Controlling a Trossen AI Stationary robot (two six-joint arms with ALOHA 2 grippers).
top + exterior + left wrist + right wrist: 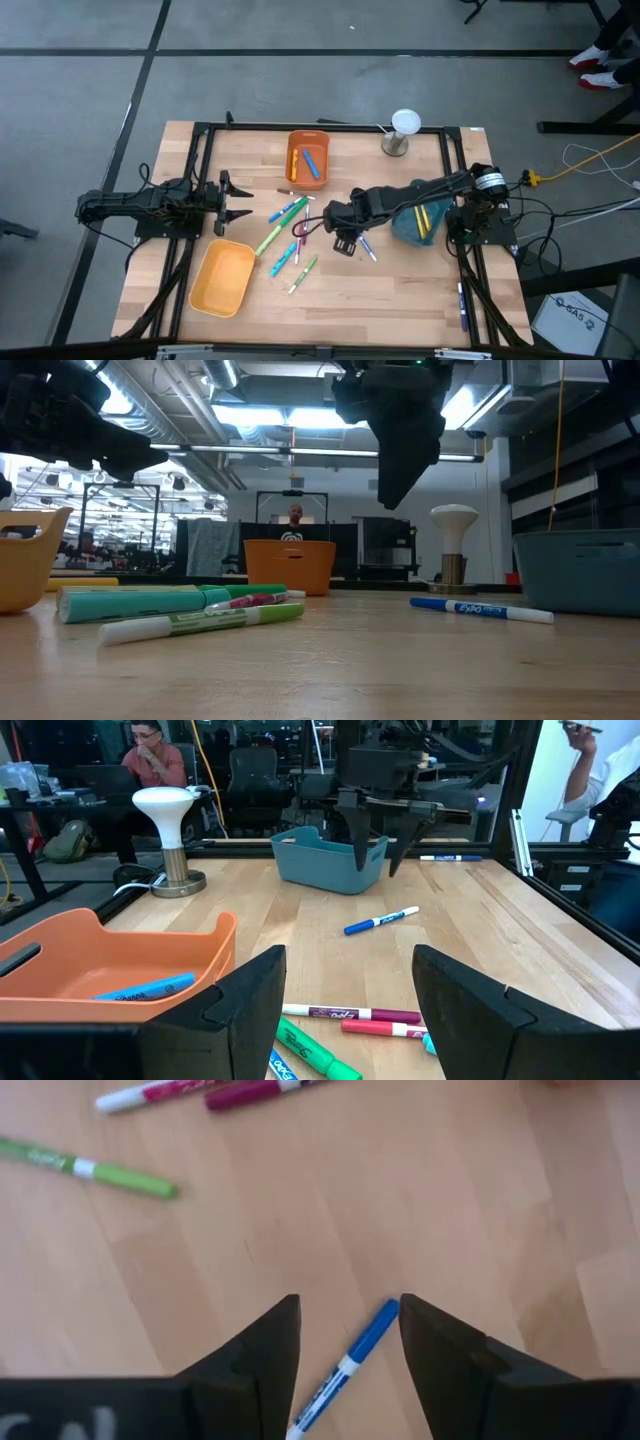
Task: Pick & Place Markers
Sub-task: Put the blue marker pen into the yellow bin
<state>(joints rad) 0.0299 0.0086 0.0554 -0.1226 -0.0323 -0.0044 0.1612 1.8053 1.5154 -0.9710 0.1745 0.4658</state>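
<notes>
Right gripper being hung over a lone blue marker at mid-table

The right gripper, fingers apart and empty, is being held directly above the blue marker, whose long axis is lying slantwise across the gap on the table. The left gripper, also spread, is being parked well apart.

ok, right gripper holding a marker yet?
No. In the right wrist view the right gripper is open above the table, and the blue marker lies on the wood between its fingers, ungripped.
</notes>
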